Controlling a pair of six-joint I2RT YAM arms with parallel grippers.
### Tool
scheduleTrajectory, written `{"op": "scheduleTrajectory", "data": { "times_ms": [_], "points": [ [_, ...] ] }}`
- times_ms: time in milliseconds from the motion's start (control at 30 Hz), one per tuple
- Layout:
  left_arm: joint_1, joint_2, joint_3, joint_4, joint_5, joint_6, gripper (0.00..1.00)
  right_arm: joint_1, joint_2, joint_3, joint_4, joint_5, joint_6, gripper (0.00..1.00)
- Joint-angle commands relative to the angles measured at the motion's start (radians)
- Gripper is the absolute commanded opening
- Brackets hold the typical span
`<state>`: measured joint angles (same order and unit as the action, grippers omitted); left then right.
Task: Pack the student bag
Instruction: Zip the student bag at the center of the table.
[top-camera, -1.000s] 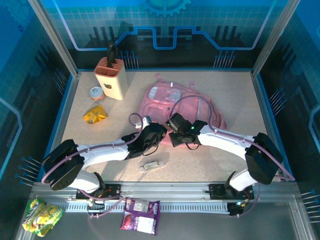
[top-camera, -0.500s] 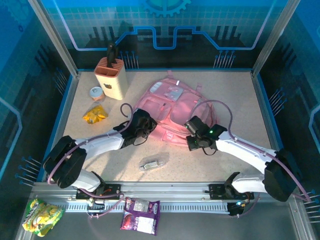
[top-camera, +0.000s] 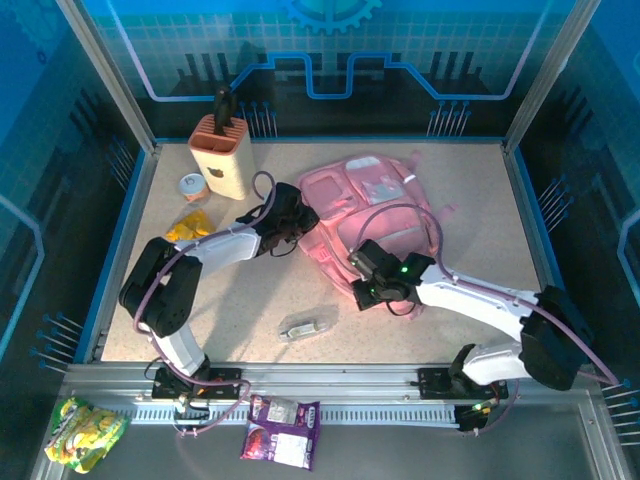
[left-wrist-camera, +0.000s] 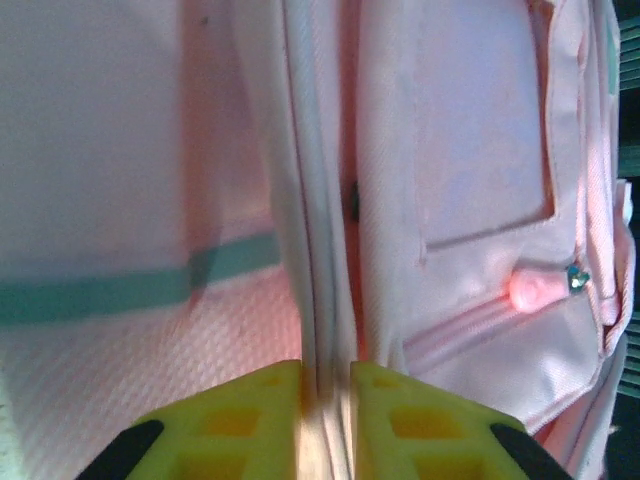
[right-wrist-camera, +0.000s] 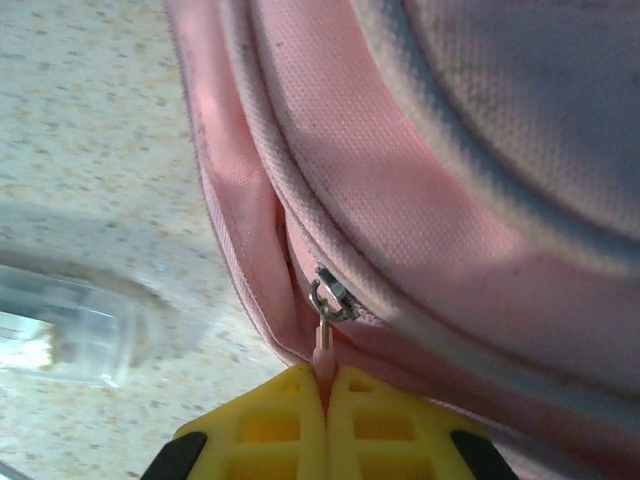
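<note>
Unzipping step: the bag (top-camera: 380, 205) lies on the table (top-camera: 250, 295), right gripper (right-wrist-camera: 326, 385) pinched on its zipper pull (right-wrist-camera: 323, 338), left gripper (left-wrist-camera: 326, 395) straddling a seam (left-wrist-camera: 318, 250), grip uncertain; next, probably a steady pull along the zipper.

A robot test cell, by the look. Aluminium posts (top-camera: 108, 80) and blue gear-printed panels (top-camera: 420, 40) fence the speckled counter (top-camera: 240, 300).
</note>
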<state>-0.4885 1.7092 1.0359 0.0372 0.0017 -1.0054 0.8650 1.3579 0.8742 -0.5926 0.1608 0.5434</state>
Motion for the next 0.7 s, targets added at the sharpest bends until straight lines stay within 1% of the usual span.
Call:
{"op": "scheduleTrajectory", "data": {
  "times_ms": [0,33,100,167,233,267,333,433,533,667],
  "points": [
    [-0.003,-0.109,-0.088,-0.003,0.065,0.040,0.42,0.014,0.028,0.033,0.037,-0.047,0.036,0.00],
    [-0.006,-0.151,-0.129,-0.005,0.057,0.024,0.48,0.014,0.029,0.026,0.036,-0.030,0.035,0.00],
    [-0.020,-0.232,-0.218,0.023,0.056,-0.038,0.55,0.013,0.029,0.011,0.034,0.002,0.039,0.00],
    [-0.060,-0.299,-0.300,0.082,0.035,-0.100,0.58,0.013,0.029,0.011,0.041,-0.002,0.037,0.00],
    [-0.135,-0.344,-0.329,0.085,-0.021,-0.147,0.61,0.015,0.030,-0.019,0.053,-0.015,0.036,0.00],
    [-0.168,-0.350,-0.326,0.088,-0.031,-0.151,0.61,0.013,0.030,-0.021,0.057,-0.016,0.038,0.00],
    [-0.222,-0.347,-0.315,0.078,-0.058,-0.195,0.60,0.014,0.028,-0.022,0.055,-0.008,0.043,0.00],
    [-0.299,-0.319,-0.341,0.141,-0.142,-0.290,0.55,0.014,0.021,-0.023,0.065,-0.008,0.038,0.00],
    [-0.325,-0.270,-0.374,0.219,-0.162,-0.388,0.52,0.013,0.015,-0.029,0.077,0.000,0.036,0.00],
    [-0.345,-0.226,-0.411,0.298,-0.209,-0.476,0.44,0.014,0.023,-0.028,0.089,-0.012,0.031,0.00]
  ]
}}
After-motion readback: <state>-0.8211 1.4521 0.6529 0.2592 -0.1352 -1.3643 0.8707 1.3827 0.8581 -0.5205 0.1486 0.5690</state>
